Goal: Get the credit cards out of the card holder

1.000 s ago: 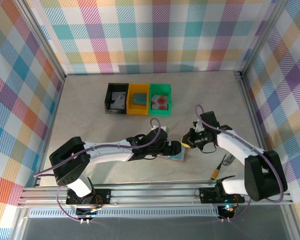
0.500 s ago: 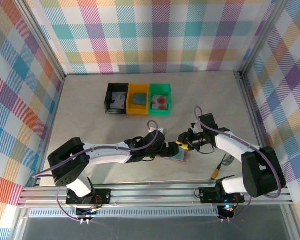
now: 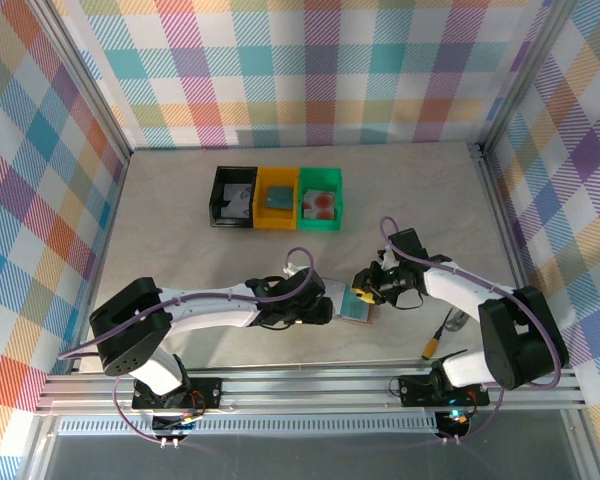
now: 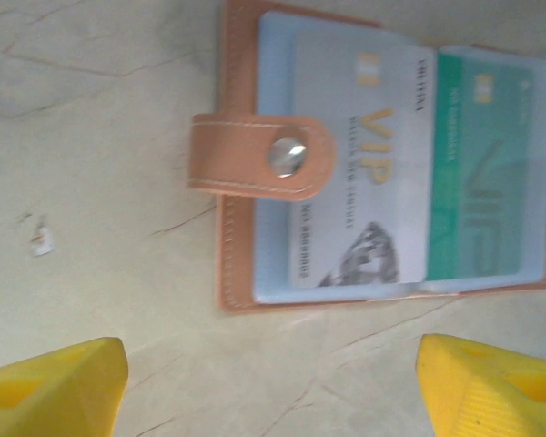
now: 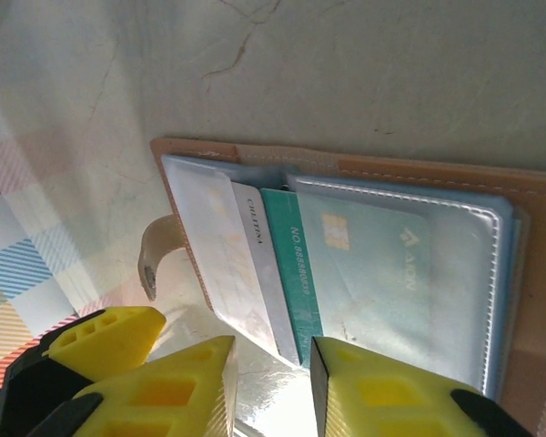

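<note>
— Where is the card holder [image 3: 360, 312]?
— It lies open and flat on the tabletop [image 3: 180, 250], well apart from the three bins [image 3: 277, 198] at the back. Its strap [image 4: 255, 168] is folded over one edge. A grey-white card [image 4: 364, 173] and a teal card [image 4: 482, 173] sit in its pockets.
— And my left claw [image 4: 273, 382]?
— Your left fingers are spread wide, near the holder's long edge, with only tabletop between them.
— The right claw [image 5: 271, 391]?
— Its yellow fingers [image 5: 164, 401] stand a narrow gap apart at the pockets' edge, by the grey-white card's corner. I cannot tell whether they pinch it.
</note>
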{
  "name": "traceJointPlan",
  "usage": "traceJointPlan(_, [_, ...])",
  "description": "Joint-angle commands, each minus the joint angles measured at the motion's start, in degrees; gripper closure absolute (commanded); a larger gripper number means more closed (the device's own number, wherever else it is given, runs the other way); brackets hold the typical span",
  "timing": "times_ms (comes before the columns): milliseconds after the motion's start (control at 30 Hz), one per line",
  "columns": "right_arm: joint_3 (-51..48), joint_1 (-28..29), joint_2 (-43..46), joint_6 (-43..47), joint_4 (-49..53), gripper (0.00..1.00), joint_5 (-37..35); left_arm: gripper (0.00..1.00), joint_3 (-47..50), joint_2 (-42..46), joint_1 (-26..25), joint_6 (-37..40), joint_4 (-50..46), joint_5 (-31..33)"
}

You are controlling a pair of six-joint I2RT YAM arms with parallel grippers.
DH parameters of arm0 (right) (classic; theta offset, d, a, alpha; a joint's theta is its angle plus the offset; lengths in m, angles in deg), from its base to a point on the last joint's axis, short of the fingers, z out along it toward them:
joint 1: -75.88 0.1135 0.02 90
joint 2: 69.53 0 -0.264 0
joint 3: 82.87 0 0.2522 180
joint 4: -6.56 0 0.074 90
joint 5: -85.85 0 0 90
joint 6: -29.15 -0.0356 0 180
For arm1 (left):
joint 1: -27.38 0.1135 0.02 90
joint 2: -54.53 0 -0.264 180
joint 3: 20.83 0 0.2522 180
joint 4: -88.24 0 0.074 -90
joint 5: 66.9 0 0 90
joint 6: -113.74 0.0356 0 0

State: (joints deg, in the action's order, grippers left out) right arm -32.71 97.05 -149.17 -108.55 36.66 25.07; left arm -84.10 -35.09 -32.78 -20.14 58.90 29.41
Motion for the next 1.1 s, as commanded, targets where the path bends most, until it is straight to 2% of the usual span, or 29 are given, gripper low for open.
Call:
traceJointPlan(0, [1.91,1.39,-1.12,-0.90,0.50,0.74,-0.56,0.20,-2.66,-0.82,0.90,2.13,-6.09,2.13])
traceJointPlan(200, [2.53,2.81,-1.87,-0.82,-0.08,0.76,-1.57,0.27,-3.77,-2.81,2.18,2.91,-8.73,2.00])
traceJointPlan(300, [3.00,2.84,-2.85,-0.42,0.29,0.76,-2.25,0.35,-4.62,-4.57,2.72,3.13,-9.52,1.12])
traceJointPlan(467, [3.50,2.80,-5.01,-0.02,-0.35,0.76,-1.90,0.35,-6.78,-6.56,3.03,3.55,-12.32,1.76])
traceJointPlan(600, [3.77,3.05,-5.79,-0.16,-1.21,0.76,-1.44,0.40,-7.83,-7.00,3.45,2.85,-13.72,2.76])
traceJointPlan(667, [3.91,3.17,-5.88,-0.11,-1.41,0.76,-1.35,0.50,-7.93,-7.07,3.90,2.58,-13.87,2.71])
traceJointPlan(1067, [4.55,3.88,-7.02,0.32,-2.32,0.77,-1.57,0.53,-10.29,-9.45,4.53,2.41,-13.35,1.52])
